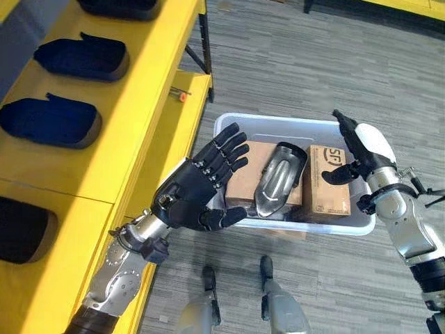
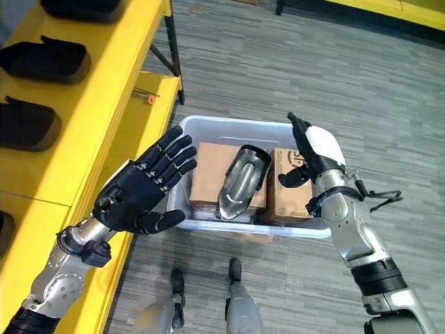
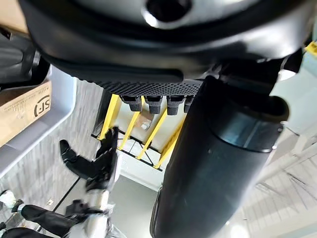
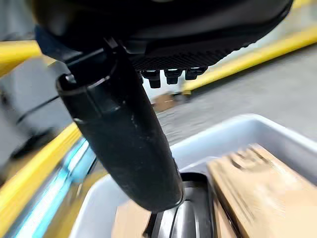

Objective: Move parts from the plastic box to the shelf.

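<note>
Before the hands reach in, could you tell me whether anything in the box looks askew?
The metal part lies tilted on the left cardboard box in the plastic box, not flat. Both hands are open, holding nothing.

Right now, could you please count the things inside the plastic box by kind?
Brown cardboard boxes: 2
Shiny silver metal part: 1
Total: 3, all inside the pale translucent plastic box; the metal part lies on top of one cardboard box.

The left hand holds its fingers straight, empty. Past them stand the right hand and yellow shelf legs. Beside it lies a cardboard box in the plastic box.
</note>
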Tool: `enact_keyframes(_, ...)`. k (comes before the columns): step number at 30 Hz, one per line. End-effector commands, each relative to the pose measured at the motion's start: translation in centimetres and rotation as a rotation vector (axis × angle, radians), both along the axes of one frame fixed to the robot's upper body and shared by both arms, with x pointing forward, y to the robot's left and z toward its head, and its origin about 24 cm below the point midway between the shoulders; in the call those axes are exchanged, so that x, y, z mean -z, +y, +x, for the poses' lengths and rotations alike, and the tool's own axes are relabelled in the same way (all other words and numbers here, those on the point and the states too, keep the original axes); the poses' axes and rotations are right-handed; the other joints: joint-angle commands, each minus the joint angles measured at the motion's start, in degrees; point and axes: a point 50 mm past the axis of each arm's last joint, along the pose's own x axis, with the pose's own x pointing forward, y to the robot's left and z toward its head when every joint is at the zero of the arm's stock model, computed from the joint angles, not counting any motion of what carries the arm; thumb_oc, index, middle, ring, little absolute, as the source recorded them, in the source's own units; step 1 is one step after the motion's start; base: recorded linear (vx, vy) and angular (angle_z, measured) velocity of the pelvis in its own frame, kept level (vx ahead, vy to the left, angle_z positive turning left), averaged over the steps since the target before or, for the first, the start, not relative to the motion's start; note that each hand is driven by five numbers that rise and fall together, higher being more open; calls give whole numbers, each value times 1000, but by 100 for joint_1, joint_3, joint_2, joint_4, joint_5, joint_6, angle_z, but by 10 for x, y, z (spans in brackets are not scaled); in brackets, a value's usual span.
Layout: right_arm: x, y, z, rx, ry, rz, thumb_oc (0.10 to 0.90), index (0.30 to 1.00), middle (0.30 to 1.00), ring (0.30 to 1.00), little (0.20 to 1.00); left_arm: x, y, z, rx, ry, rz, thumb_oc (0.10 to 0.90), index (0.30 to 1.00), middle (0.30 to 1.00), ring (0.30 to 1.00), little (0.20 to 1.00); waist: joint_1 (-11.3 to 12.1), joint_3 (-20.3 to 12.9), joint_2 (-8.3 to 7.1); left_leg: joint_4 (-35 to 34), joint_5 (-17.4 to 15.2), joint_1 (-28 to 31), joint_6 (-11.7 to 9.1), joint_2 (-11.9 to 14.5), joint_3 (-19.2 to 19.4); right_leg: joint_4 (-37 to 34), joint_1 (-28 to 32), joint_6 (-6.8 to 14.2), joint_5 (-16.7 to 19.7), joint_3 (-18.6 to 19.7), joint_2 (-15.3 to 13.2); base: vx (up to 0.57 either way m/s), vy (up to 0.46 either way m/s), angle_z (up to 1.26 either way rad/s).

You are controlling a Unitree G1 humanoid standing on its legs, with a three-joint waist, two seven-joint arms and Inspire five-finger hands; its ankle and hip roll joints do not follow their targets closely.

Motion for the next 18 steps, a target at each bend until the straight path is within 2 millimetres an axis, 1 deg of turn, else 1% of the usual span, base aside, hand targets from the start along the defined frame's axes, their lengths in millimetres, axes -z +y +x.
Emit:
enact_keyframes(1,-54,5,-5,-27,-336,29,900,1000,1000,1000,1000,-35,-19,-12,42,-185,-148,900,1000,1000,1000,1000,15,-535,291,-18,-369,212,-244,898,168,882,-258,313,-773,-68,-431,36,3,-33)
enact_keyframes(3,-56,10,-6,-49,-354,-19,900,1000,1000,1000,1000,-35,-20,-12,39,-189,-148,900,1000,1000,1000,1000,3,-532,308,-14,-383,221,-234,895,188,899,-265,310,-787,-46,-431,10,-4,-21)
enact_keyframes(4,-59,22,-6,-102,-362,-100,900,1000,1000,1000,1000,-35,-20,-11,37,-193,-145,900,1000,1000,1000,1000,-7,-523,350,-5,-391,233,-238,897,215,919,-259,291,-816,-35,-429,17,-7,-18)
enact_keyframes(6,-63,28,-6,-143,-372,-147,900,1000,1000,1000,1000,-33,-19,-11,43,-189,-144,900,1000,1000,1000,1000,-11,-515,390,10,-382,237,-257,915,246,938,-245,272,-846,-38,-425,14,-22,-5)
enact_keyframes(7,-64,29,-6,-156,-374,-150,900,1000,1000,1000,1000,-34,-18,-11,45,-188,-143,900,1000,1000,1000,1000,-11,-512,397,17,-382,227,-262,918,240,948,-251,269,-854,-33,-424,-8,-58,-5)
enact_keyframes(9,-66,28,-6,-167,-337,-89,900,1000,1000,1000,1000,-33,-19,-11,58,-192,-132,900,1000,1000,1000,1000,-7,-493,411,65,-384,164,-275,942,227,1007,-302,253,-883,-31,-424,-26,-66,0)
enact_keyframes(10,-59,20,0,-135,-265,126,900,1000,1000,1000,1000,-35,-21,-11,74,-196,-131,900,1000,1000,1000,1000,-19,-431,428,91,-376,138,-296,975,205,1056,-321,228,-931,-32,-413,-29,-50,2)
enact_keyframes(12,-55,13,2,-95,-303,224,900,1000,1000,1000,1000,-35,-22,-11,68,-198,-129,900,1000,1000,1000,1000,-57,-395,450,85,-371,145,-299,995,215,1090,-329,211,-973,-24,-393,-19,-46,1)
enact_keyframes(14,-55,10,3,-93,-322,314,900,1000,1000,1000,1000,-35,-23,-11,67,-199,-128,900,1000,1000,1000,1000,-78,-381,464,61,-366,147,-302,999,227,1079,-338,214,-973,-17,-384,-6,-16,0)
enact_keyframes(16,-57,12,3,-100,-355,479,900,1000,1000,1000,1000,-37,-25,-11,57,-203,-134,900,1000,1000,1000,1000,-102,-362,491,36,-358,136,-306,1001,241,1064,-367,217,-964,8,-384,-34,-12,-2)
enact_keyframes(18,-66,20,5,-115,-426,583,900,1000,1000,1000,1000,-39,-27,-9,57,-215,-140,900,1000,1000,1000,1000,-115,-333,548,29,-375,135,-300,977,248,1073,-393,211,-976,42,-382,-30,11,-5)
